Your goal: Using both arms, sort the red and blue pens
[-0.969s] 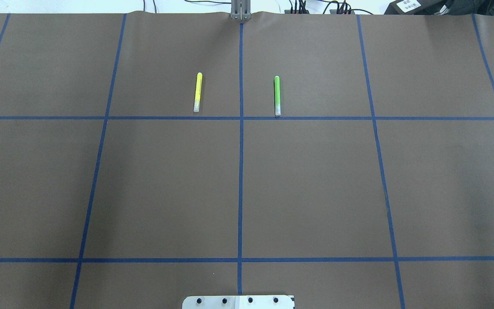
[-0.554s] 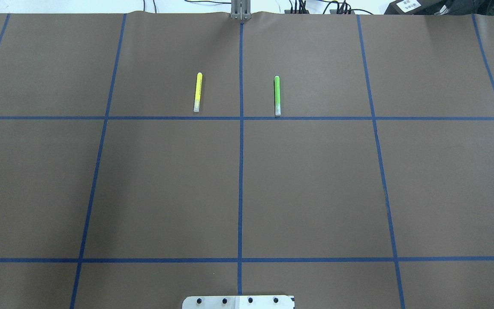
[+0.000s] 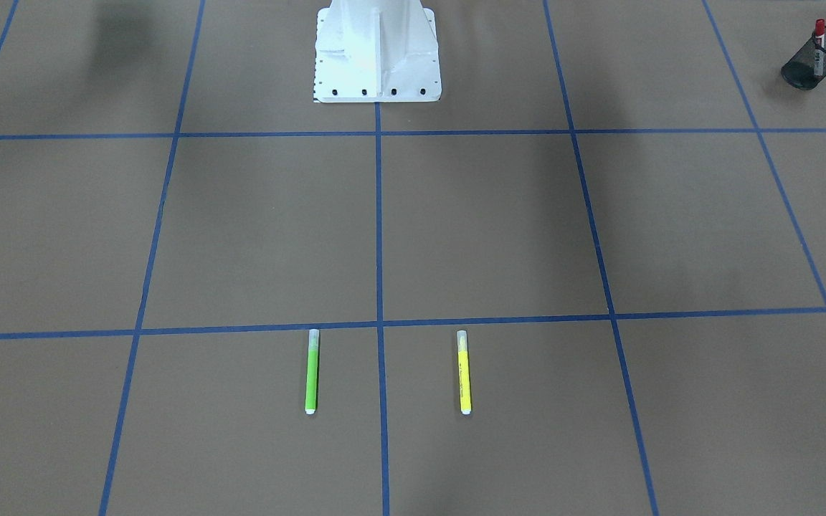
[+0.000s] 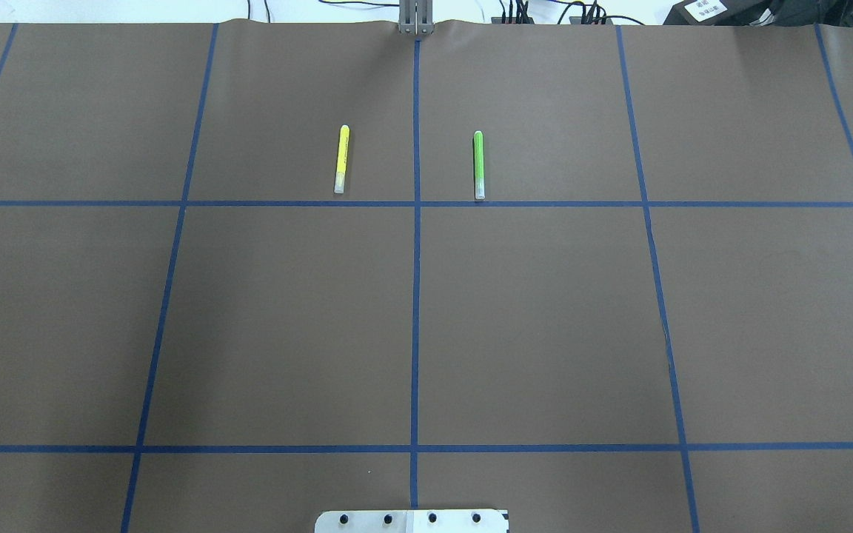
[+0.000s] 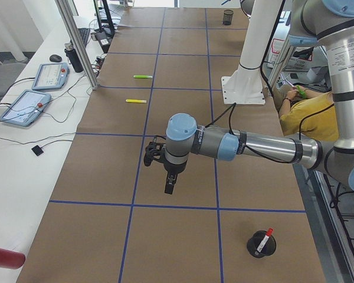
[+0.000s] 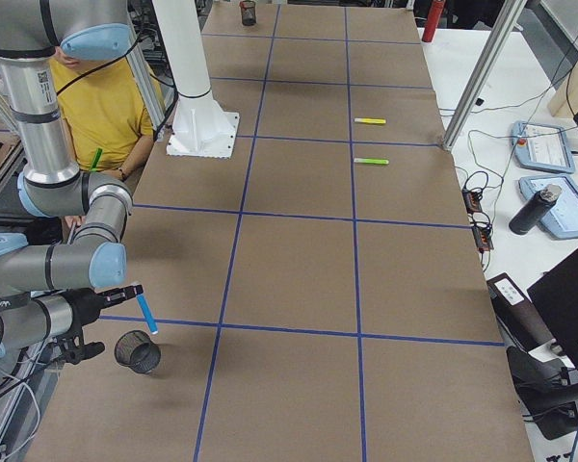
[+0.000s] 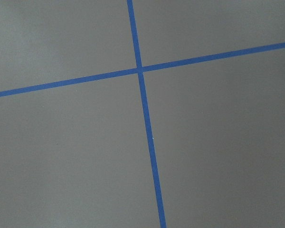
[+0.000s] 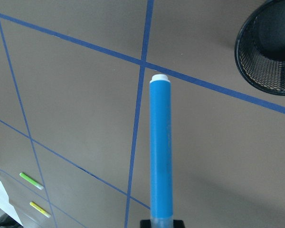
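Holding the sky-blue marker (image 8: 160, 152) by its base, the right claw (image 8: 161, 223) is clamped; the black wire-mesh cup (image 8: 268, 47) sits at two o'clock of the tip, so delivery likely needs a shift over the rim, then release. Farther off, the red-capped white marker (image 5: 266, 234) stands in a second mesh cup (image 5: 256, 247); whether the left claw (image 5: 170, 184) is apart or together I cannot tell.

1 red pen (image 5: 265, 234), 1 blue pen (image 8: 160, 152), 1 green marker (image 4: 478, 164), 1 yellow marker (image 4: 341, 158), 2 cups (image 5: 259, 249) (image 6: 138, 352), 2 arms (image 5: 253, 147) (image 6: 48, 268).
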Robot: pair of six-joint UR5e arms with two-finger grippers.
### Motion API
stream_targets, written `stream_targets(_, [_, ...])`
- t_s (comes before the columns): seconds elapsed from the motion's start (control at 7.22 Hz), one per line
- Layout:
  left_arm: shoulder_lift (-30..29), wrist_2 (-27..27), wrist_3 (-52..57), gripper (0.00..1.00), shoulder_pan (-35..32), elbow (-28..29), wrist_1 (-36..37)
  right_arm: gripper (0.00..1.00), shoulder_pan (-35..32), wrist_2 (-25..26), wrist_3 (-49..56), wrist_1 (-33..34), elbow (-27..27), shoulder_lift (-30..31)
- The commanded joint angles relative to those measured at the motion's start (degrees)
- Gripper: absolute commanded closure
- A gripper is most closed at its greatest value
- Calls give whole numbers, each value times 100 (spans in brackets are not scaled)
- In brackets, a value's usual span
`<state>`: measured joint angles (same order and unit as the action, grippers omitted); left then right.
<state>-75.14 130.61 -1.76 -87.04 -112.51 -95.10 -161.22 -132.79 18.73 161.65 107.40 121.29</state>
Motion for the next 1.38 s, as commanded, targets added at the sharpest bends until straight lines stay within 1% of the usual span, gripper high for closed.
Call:
stream_targets(0.0, [0, 0, 9, 0, 12, -17, 0, 100, -653, 181, -10, -11, -638, -8])
stream_targets(0.28, [-9, 0, 0, 0, 21, -61, 0, 100, -875, 296, -167, -28, -747, 0])
stream_targets(0.42, [-9, 0, 9, 0, 30, -70, 0, 100, -998, 436, -185, -46, -756, -17])
stream_targets(0.69, [-9, 0, 0, 0, 47, -105, 0, 100, -1017, 507, -194, -63, -800, -70])
stream_targets(0.97, [-9, 0, 0, 0, 47, -122, -9, 100, -1035, 998, -238, -72, -800, -245])
stream_targets(1.11, [-9, 0, 0, 0, 56, -131, -9, 100, -1035, 1540, -282, -72, -800, -385])
stream_targets(1.25, [-9, 0, 9, 0, 65, -131, -9, 100, -1104, 1928, -334, -72, -800, -482])
